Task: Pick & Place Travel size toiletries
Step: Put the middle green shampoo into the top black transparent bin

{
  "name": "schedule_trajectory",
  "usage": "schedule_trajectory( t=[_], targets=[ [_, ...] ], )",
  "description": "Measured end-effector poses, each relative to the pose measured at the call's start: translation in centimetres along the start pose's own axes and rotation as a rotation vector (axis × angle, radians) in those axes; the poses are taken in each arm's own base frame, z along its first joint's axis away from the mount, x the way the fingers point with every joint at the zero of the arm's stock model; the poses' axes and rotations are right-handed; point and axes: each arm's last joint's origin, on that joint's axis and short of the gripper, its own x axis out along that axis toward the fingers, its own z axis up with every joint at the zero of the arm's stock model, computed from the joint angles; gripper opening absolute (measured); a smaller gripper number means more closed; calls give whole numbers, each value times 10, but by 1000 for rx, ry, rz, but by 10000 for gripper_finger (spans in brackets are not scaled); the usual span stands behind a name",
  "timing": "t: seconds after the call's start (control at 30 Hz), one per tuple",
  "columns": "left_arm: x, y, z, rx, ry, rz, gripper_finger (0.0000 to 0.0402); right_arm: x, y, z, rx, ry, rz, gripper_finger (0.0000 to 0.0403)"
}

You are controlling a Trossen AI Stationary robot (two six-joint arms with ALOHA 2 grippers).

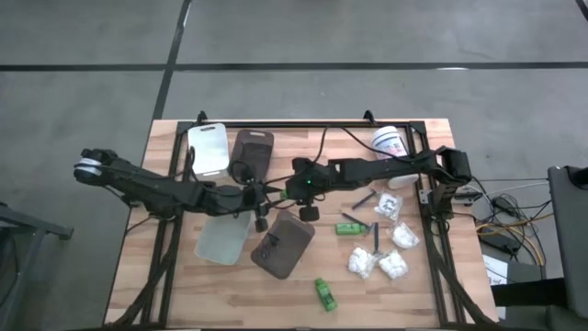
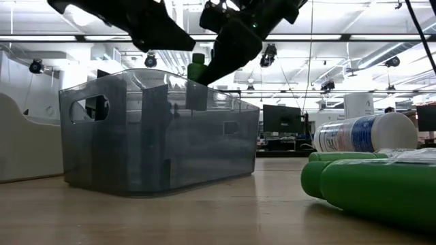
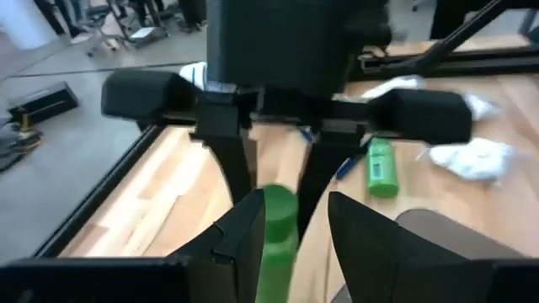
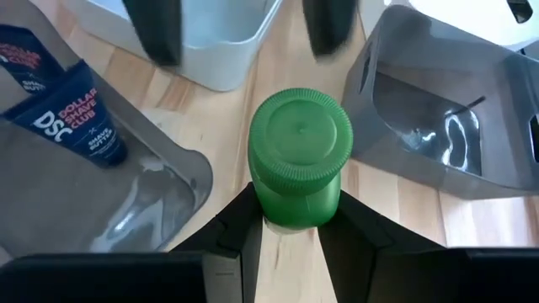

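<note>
Two grippers meet above the middle of the table, and between them is one green bottle; the right gripper is clamped on its body just below the cap, with a dark finger pressed to each side; the left gripper faces it with its jaws spread, the bottle standing in the gap nearer one finger; whether that finger touches it I cannot tell; in the low view the bottle hangs in the air above the rim of a smoky grey tray, clear of the tabletop. The surface is pale wooden planks in a black frame; a white tray and a brown tray lie side by side at the far edge, a clear grey tray and a dark tray lie nearer; two blue tubes lie in one grey tray; a white tub sits at the far right corner; on the right half lie white packets, blue-grey sticks and two other green bottles, one of them well apart near the front edge. Beyond the table is a large room with ceiling strip lights and a grey floor. The held bottle is bright green with a ridged round screw cap of the same green.
</note>
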Motion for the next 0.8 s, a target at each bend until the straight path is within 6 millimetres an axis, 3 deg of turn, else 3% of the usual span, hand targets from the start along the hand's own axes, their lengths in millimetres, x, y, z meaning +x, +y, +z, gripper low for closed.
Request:
schedule_trajectory(
  t=[0.4, 0.8],
  targets=[
    [11, 0, -13, -23, 33, 67, 138, 0, 0, 4, 3, -51, -9, 95],
    [15, -1, -12, -15, 3, 52, 137, -1, 11, 7, -15, -61, 8, 95]
  ],
)
